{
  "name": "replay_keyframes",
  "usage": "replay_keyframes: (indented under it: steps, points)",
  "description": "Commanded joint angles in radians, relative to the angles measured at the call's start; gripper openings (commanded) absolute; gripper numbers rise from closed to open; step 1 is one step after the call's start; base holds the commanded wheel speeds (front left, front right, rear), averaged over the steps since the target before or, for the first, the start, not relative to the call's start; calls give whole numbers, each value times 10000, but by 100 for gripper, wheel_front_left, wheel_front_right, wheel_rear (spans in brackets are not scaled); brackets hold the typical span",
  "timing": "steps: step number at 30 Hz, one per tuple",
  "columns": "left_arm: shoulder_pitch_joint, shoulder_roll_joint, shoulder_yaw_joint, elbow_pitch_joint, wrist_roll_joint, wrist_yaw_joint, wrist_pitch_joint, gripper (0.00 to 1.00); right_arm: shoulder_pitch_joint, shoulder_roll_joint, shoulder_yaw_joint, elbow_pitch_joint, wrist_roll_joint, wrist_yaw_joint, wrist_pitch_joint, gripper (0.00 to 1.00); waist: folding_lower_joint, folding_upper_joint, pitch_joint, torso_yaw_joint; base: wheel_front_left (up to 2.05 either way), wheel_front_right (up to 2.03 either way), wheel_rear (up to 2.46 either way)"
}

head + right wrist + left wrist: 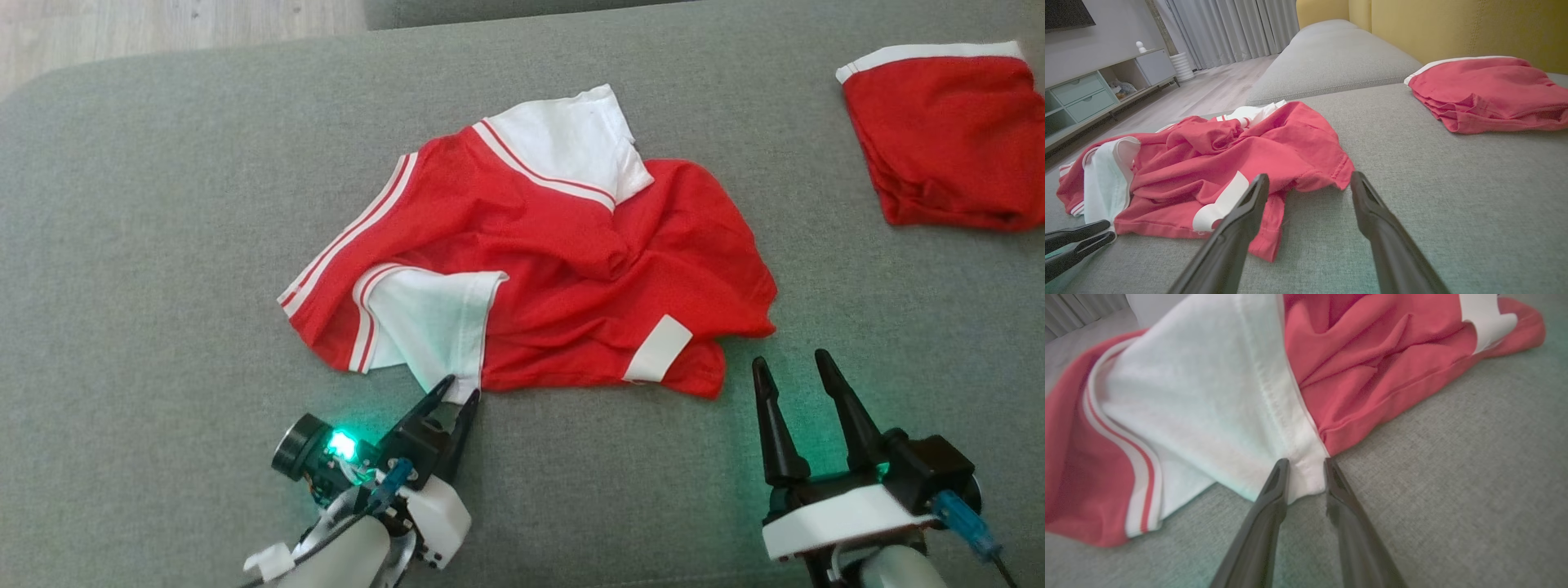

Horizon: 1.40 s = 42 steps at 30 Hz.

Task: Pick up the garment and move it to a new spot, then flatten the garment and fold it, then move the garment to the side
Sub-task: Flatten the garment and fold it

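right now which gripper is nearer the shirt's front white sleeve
Left. The left gripper flanks the white sleeve at its corner; the right gripper sits open beyond the red hem of the shirt, to the sleeve's right.

You worked in a home living room: grey fabric sofa (pixel 1331 61), pale low media cabinet (pixel 1086 98), long grey curtains (pixel 1229 28), wooden floor (pixel 1208 94).

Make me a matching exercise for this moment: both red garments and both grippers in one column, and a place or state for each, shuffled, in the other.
1. rumpled garment
2. folded garment
3. left gripper
4. right gripper

A. fingers spread wide, nothing between them
B. far right of the head view
C. lies loosely in the middle
D. fingers on either side of a white sleeve corner

Pairs: 1-C, 2-B, 3-D, 4-A
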Motion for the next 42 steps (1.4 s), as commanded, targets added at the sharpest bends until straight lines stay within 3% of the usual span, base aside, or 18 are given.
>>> replay_keyframes:
  steps: [1, 3, 5, 7, 10, 15, 18, 24, 30, 32, 33, 42]
  points:
    - [-133, 167, 149, -108, -145, -127, 198, 44, -124, -66, 229, -251, 24, -7, -38, 100, 0, 0, -22, 3, 0, 0, 0]
    - [-98, 119, 103, -50, -284, -296, 421, 42, -108, -66, 227, -257, 24, -7, -38, 100, 0, 0, -60, 11, 0, 0, 0]
    - [-42, 72, 65, 47, -464, -503, 727, 31, -76, -66, 217, -261, 24, -7, -38, 100, 0, 0, -122, 32, 0, 0, 0]
    - [27, 38, 37, 175, -673, -733, 1089, 0, -27, -66, 199, -255, 23, -7, -38, 100, 0, 0, -210, 67, 0, 0, 0]
    - [120, 23, 41, 246, -988, -1033, 1508, 0, 54, -66, 185, -233, 26, -7, -38, 100, 0, 0, -387, 143, 0, 0, 0]
    - [252, 187, 289, -570, -1389, -1175, 1188, 0, 282, -66, 98, -227, 35, -7, -38, 100, 0, 0, -726, 385, 0, 0, 0]
    - [676, 636, 486, -1861, -1689, -1197, 1296, 0, 524, -66, 47, -228, 50, -7, -38, 100, 0, 0, -1036, 601, 0, 0, 0]
    - [1666, 1720, 416, -4097, -1854, -1147, 2476, 0, 739, -66, 33, -282, 38, -7, -38, 100, 0, 0, -1243, 864, 0, 0, 0]
    - [1994, 1877, 18, -4414, -1802, -1303, 2569, 0, 714, -66, 124, -278, 30, -7, -38, 100, 0, 0, -1212, 988, 0, 0, 0]
    - [2008, 1723, -86, -4077, -1791, -1331, 2306, 45, 688, -66, 166, -261, 23, -7, -38, 100, 0, 0, -1215, 989, 0, 0, 0]
    - [1993, 1665, -161, -3879, -1729, -1336, 2193, 100, 676, -66, 188, -256, 21, -7, -38, 100, 0, 0, -1218, 980, 0, 0, 0]
    - [1803, 1350, -312, -3012, -1415, -1000, 1523, 100, 679, -66, 117, -284, -28, -7, -38, 100, 0, 0, -1163, 974, 0, 0, 0]
